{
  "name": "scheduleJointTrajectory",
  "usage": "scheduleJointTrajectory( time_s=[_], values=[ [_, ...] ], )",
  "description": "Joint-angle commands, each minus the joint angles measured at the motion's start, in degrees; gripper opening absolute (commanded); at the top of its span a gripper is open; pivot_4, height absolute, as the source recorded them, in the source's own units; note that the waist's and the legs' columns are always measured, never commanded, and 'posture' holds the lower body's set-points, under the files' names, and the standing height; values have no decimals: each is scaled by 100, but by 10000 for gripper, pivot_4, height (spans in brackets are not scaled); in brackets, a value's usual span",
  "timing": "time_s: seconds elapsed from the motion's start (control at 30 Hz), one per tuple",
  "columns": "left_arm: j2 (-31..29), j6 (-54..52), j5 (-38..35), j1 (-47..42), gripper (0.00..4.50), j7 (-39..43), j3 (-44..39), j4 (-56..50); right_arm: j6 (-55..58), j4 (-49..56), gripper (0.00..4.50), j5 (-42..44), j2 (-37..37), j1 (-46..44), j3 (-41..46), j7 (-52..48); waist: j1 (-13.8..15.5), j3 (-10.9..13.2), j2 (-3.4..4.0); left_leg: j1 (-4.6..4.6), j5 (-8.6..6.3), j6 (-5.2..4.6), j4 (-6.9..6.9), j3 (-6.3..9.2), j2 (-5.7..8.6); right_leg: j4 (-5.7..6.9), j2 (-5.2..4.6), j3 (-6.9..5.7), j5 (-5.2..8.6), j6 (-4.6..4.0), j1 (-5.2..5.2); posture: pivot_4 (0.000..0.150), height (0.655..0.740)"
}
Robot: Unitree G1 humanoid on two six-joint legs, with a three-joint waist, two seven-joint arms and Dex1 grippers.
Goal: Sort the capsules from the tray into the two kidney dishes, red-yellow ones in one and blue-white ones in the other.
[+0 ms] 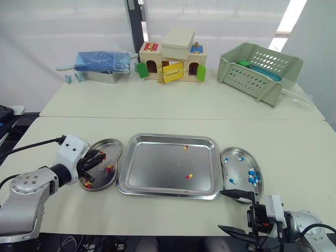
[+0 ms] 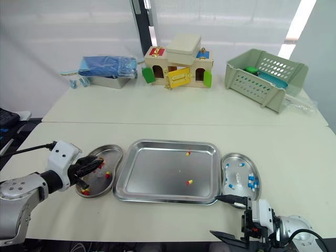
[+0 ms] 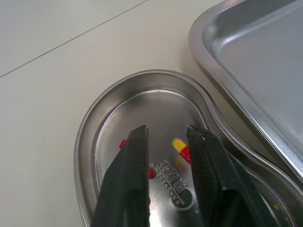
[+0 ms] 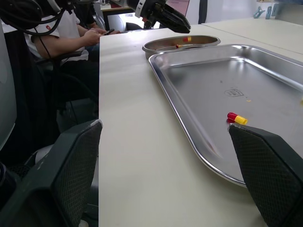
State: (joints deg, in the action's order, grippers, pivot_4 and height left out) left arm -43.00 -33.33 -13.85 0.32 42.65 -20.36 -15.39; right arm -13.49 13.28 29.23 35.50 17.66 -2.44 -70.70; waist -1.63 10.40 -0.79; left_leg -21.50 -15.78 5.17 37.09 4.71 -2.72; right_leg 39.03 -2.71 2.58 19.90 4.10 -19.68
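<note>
The steel tray [image 1: 157, 168] lies in the middle with two red-yellow capsules, one near its far edge [image 1: 186, 148] and one nearer me [image 1: 189, 176]. To its left, the left kidney dish [image 1: 113, 147] holds several red-yellow capsules [image 3: 181, 149]. My left gripper [image 1: 97, 159] hovers low over this dish, open by a narrow gap with nothing between its fingers [image 3: 137, 156]. On the tray's right, the other kidney dish [image 1: 231, 155] holds several blue-white capsules [image 1: 253, 176]. My right gripper [image 1: 231, 210] stands wide open at the table's near edge, by the tray's front right corner.
On the back table stand a blue bag in a metal tin [image 1: 102, 65], a toy house [image 1: 172, 60] and a green basket [image 1: 260, 71]. A seam [image 1: 173, 118] divides the two tables. A seated person [image 4: 71, 33] shows beyond the table in the right wrist view.
</note>
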Motion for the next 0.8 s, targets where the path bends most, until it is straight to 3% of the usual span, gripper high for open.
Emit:
scheduleJointTrajectory(
  time_s=[0.03,0.23,0.37,0.5,0.8],
  values=[
    [-125,153,-25,-99,24682,-19,-31,8,-130,200,45000,49,-12,121,182,62,1,0,0,0,0,0,0,0,0,0,0,0,0,0,0,1500,7400],
    [-113,194,-35,-191,44639,-10,71,73,-153,260,45000,84,13,240,320,117,0,0,0,2,0,0,-1,-1,0,0,0,1,0,0,1,1500,7400],
    [-145,152,-129,-261,44895,18,20,73,53,453,45000,311,153,358,713,274,1,0,0,1,0,0,-1,-1,0,0,0,1,0,0,1,1500,7400],
    [-254,-165,-609,-277,44895,157,-545,70,449,624,45000,713,444,510,1481,436,2,0,-2,1,0,0,0,-2,0,-1,-1,1,0,0,3,1500,7400],
    [-1348,574,-447,450,44895,797,-1771,1911,881,-228,45000,984,1034,465,3196,264,-24,2,-3,17,-1,-2,-13,-10,0,-4,1,12,3,-4,6,1500,7400]
  ],
)
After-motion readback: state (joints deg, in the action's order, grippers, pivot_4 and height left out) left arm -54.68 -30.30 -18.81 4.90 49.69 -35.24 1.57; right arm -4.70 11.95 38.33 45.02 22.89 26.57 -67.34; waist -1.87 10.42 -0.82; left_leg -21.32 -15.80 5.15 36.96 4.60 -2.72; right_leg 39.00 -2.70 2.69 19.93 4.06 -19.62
